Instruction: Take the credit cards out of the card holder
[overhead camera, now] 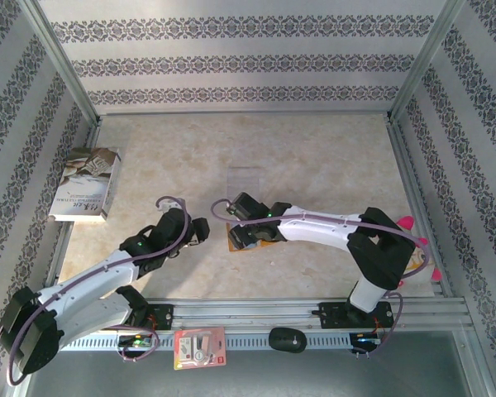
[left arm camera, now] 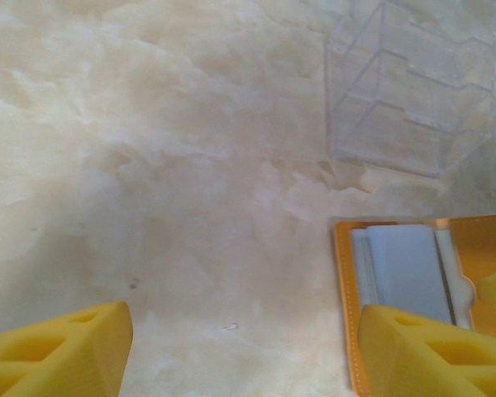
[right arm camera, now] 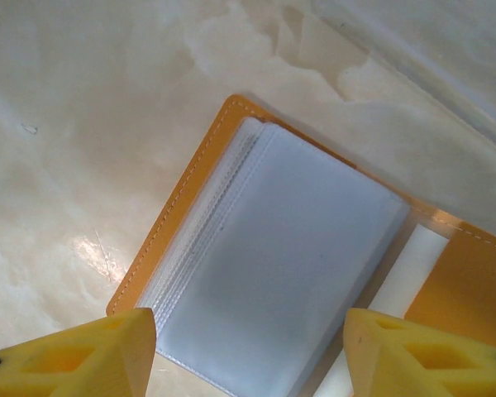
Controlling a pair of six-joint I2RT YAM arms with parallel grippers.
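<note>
Overhead, from left to right: one book [overhead camera: 87,184] lies at the left edge of the desk [overhead camera: 314,149], its cover text too small to read. Near the middle of the frame, my left end effector [overhead camera: 202,231] hangs just beside my right end effector [overhead camera: 240,237]. From above both are dark shapes, and their fingers are hard to tell apart. The one card holder [overhead camera: 267,241] lies under my right end effector, almost wholly hidden, with orange slivers showing on either side. Just above it stands one clear stand [overhead camera: 246,178], faint against the pale desk. One red-and-white packet [overhead camera: 200,347] lies at the bottom edge.

In the left wrist view, my left end effector [left arm camera: 244,356] is released. Its two yellow fingertips [left arm camera: 58,351] sit wide apart in the bottom corners, with bare desk between them. The card holder is at the lower right, cut off by my right-hand fingertip and the frame edge. Its grey-blue pocket runs lengthwise up and down the frame. The clear stand is at the upper right.

In the right wrist view, my right end effector [right arm camera: 260,356] is also released, fingertips wide apart in the bottom corners on either side of the open card holder. I cannot tell whether they touch it. The holder's stitched orange edge slants from upper middle down to lower left. Its opened length runs toward the lower right, where a second orange flap is cut off by the frame. A stack of frosted sleeves [right arm camera: 281,265] covers the middle, their layered edges too fine to count. I cannot make out any credit cards through them.
</note>
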